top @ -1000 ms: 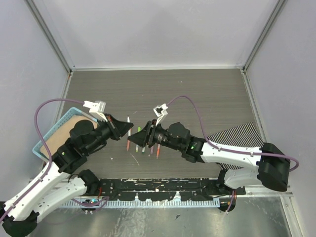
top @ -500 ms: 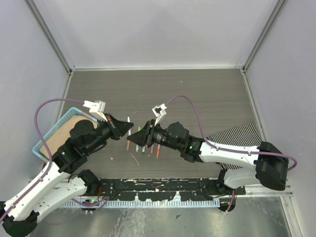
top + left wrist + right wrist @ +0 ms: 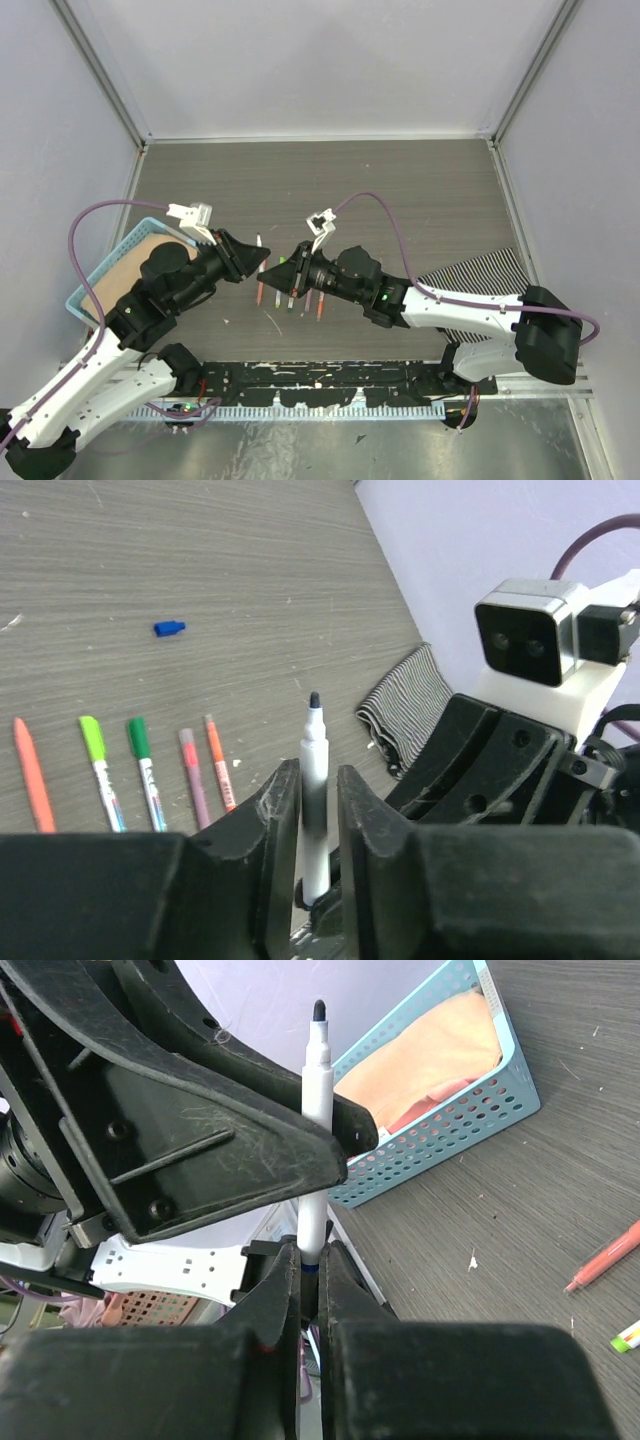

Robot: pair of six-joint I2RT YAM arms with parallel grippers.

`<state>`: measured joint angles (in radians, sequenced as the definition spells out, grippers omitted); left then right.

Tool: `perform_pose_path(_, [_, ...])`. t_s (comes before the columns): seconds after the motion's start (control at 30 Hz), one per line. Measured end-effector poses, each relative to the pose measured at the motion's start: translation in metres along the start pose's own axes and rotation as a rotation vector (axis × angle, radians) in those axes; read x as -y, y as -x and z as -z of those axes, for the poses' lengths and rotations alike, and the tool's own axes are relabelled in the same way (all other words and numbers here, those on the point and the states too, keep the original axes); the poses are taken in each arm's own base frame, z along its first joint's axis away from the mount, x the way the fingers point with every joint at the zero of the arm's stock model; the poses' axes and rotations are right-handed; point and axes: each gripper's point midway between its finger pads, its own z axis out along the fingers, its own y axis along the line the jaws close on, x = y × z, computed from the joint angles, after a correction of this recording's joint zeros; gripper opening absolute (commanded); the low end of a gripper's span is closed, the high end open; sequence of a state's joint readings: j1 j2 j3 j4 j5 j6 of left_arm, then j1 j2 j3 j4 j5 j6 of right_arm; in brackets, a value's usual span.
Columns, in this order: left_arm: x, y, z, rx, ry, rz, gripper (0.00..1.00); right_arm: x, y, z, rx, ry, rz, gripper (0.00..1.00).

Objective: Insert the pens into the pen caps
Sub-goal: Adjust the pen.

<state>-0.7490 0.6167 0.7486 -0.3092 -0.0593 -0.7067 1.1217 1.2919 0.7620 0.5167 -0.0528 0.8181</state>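
Your right gripper (image 3: 312,1260): jaws pinched on the black-tipped pen (image 3: 317,1080) at its lower end, frame centre. Your left gripper (image 3: 320,780): jaws flank the barrel, slightly parted (gap shows). Blue cap (image 3: 169,629) lies on the worktop (image 3: 250,560), upper left.

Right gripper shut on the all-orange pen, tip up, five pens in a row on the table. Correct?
No. The right gripper is shut on a white-barrelled, black-tipped pen, tip up; the right wrist view shows it. The all-orange pen lies in the row of five.
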Motion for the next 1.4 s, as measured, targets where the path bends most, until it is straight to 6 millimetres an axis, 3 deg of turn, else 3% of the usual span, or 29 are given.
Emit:
perform_pose_path(0.1, [0.002,0.001,0.0,0.003,-0.009,0.006,0.42,0.0,0.0,0.0,0.0,0.0,0.0,0.01])
perform_pose_path(0.37, [0.006,0.002,0.001,0.006,-0.028,0.017,0.31,0.001,0.002,0.0,0.01,-0.008,0.0,0.01])
perform_pose_path(0.7, [0.003,-0.009,0.0,-0.026,-0.034,0.035,0.3,0.001,0.006,0.001,0.027,-0.016,0.004,0.01])
perform_pose_path(0.93, [0.003,-0.012,0.001,-0.034,-0.037,0.042,0.09,0.001,0.008,0.002,0.032,-0.02,0.006,0.01])
perform_pose_path(1.0, [0.003,-0.012,0.001,-0.034,-0.037,0.042,0.03,0.001,0.008,0.002,0.033,-0.023,0.008,0.11])
perform_pose_path(1.13, [0.002,-0.013,0.002,-0.039,-0.034,0.04,0.0,0.003,0.008,0.003,0.029,-0.03,0.021,0.54])
perform_pose_path(1.23, [-0.001,-0.015,0.001,-0.043,-0.019,0.03,0.0,0.011,0.005,0.008,0.011,-0.071,0.057,0.62])
perform_pose_path(1.4, [-0.012,-0.018,0.0,-0.073,0.043,-0.01,0.0,0.032,0.006,0.027,-0.014,-0.198,0.151,0.65])
